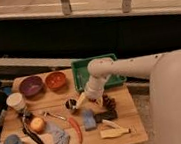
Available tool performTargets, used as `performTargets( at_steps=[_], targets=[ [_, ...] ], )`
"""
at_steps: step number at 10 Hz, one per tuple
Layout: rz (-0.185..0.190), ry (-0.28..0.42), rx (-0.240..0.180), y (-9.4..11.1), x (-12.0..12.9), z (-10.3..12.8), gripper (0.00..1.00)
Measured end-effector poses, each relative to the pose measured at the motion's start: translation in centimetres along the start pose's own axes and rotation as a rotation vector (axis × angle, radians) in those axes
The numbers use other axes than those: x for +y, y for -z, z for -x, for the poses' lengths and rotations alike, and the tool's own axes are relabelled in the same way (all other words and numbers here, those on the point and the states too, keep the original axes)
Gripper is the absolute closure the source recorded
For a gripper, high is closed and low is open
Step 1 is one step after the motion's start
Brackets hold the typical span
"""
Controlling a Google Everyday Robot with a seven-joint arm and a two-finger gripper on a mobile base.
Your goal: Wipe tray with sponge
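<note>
**Hovering over the counter (48, 102) middle: gripper (80, 102) empty, sponge (88, 120) lying free**

gripper hangs just in front of the tray (80, 74), angled down toward the counter's left edge. Jaws spread apart, nothing between them. The arm (134, 68) comes in from the right edge and covers much of the tray's middle and right side.

tray: at the back edge, right of centre. Its back and left rims show. Can't tell what sits inside under the arm.

sponge: flat on the counter, about centre, toward the front edge from the gripper and apart from it. A dark block (104, 116) is right against its right side; touching or not, can't tell.

A small dark cup (71, 105) stands just beside the gripper tips, on the left-edge side.

Other items:
- 2 bowls at the back edge, left of the tray: purple bowl (31, 86), orange bowl (56, 80)
- white cup (16, 101) near the left edge
- blue cup (12, 143) at the front-left corner
- round orange fruit (38, 124) between those 2 cups
- red chilli (77, 129) just left of the sponge
- grey-blue cloth (59, 140) near the front edge
</note>
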Motion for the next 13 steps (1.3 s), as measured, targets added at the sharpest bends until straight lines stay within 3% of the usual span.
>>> performTargets(
  at_steps=[3, 7, 13],
  targets=[
    [0.032, 0.003, 0.013, -1.3, -0.7, 0.6, 0.2],
    [0.067, 0.017, 0.064, -3.4, -0.9, 0.6, 0.23],
    [0.073, 0.074, 0.091, -4.9, 0.2, -0.2, 0.82]
  ],
)
